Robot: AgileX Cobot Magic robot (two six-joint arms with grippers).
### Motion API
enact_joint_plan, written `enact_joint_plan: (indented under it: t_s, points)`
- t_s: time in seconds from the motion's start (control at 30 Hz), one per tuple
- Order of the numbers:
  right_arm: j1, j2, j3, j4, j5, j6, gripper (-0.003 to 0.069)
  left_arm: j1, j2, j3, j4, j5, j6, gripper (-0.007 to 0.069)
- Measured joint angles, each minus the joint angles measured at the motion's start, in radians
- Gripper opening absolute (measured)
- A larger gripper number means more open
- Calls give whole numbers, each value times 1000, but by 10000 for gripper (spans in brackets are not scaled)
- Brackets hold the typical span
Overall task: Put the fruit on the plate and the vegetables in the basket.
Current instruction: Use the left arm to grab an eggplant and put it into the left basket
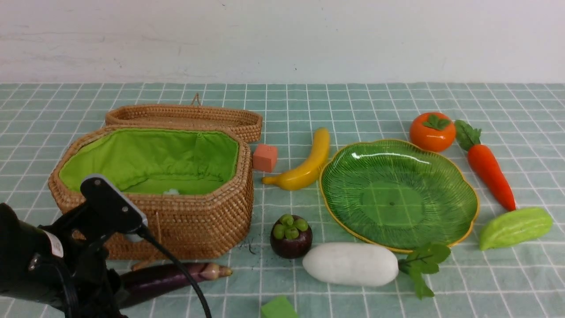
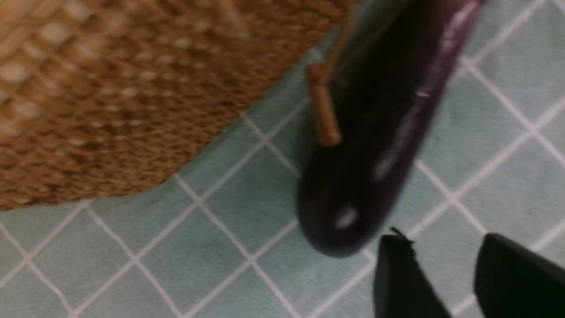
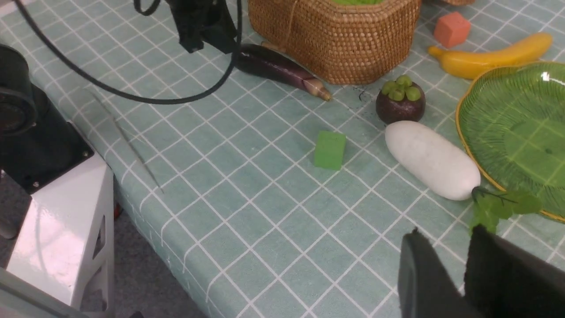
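Note:
The eggplant (image 1: 167, 276) lies on the cloth in front of the wicker basket (image 1: 194, 221). My left arm (image 1: 66, 251) hangs over its thick end. In the left wrist view my left gripper (image 2: 441, 247) is open and empty, just short of the eggplant's (image 2: 375, 145) rounded end. Banana (image 1: 309, 165), mangosteen (image 1: 291, 238) and persimmon (image 1: 431, 132) lie around the empty green plate (image 1: 397, 194). Radish (image 1: 351, 264), carrot (image 1: 490, 172) and gourd (image 1: 516, 227) rest on the cloth. My right gripper (image 3: 446, 232) is open and empty, high above the table.
The basket's lid (image 1: 185, 115) lies behind it. A pink cube (image 1: 265, 157) sits beside the basket and a green cube (image 1: 278, 308) near the front edge. A wooden toggle on a cord (image 2: 324, 112) hangs from the basket against the eggplant.

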Motion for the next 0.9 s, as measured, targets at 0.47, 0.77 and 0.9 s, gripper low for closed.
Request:
enact_joint_plan:
  t_s: [0.47, 0.77, 0.9]
  points:
    - [0, 0, 0, 23, 0, 0, 184, 40, 238, 0, 30, -197, 93, 569]
    - [0, 0, -1, 24, 0, 0, 193, 40, 282, -9, 29, -225, 131, 415]
    - [0, 0, -2, 24, 0, -1, 194, 40, 271, -10, 30, -175, 169, 417]
